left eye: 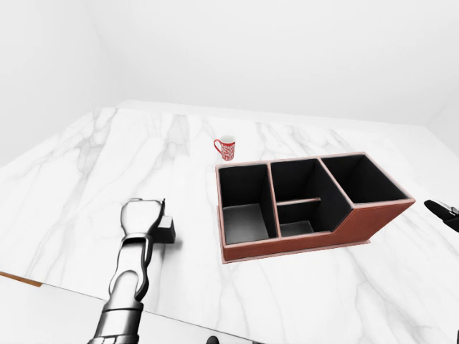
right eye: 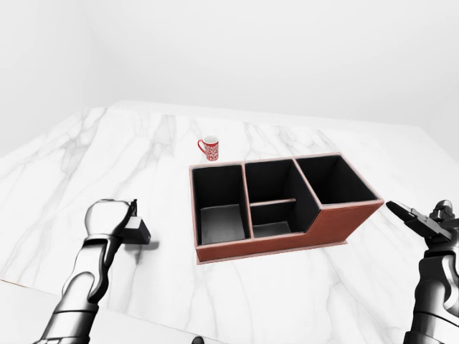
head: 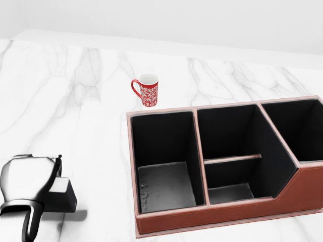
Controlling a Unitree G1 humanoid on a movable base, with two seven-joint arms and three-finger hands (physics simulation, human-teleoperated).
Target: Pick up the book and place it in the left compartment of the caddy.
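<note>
The book [head: 64, 195] is a small dark block lying on the white marble table [head: 75, 101], at the lower left of the head view. My left hand [head: 28, 179] rests right against its left side, and one dark finger [head: 57, 169] reaches along its upper edge; the other fingers are hidden under the hand. The brown caddy [head: 202, 218] with black compartments stands to the book's right, and its left compartment [head: 165, 185] holds nothing. My right hand [right eye: 412, 215] hovers with fingers spread to the right of the caddy, apart from it.
A red patterned mug [head: 148, 91] stands just above the caddy's upper left corner. The table's near edge [left eye: 43, 285] runs along the bottom left of the left-eye view. White walls surround the table.
</note>
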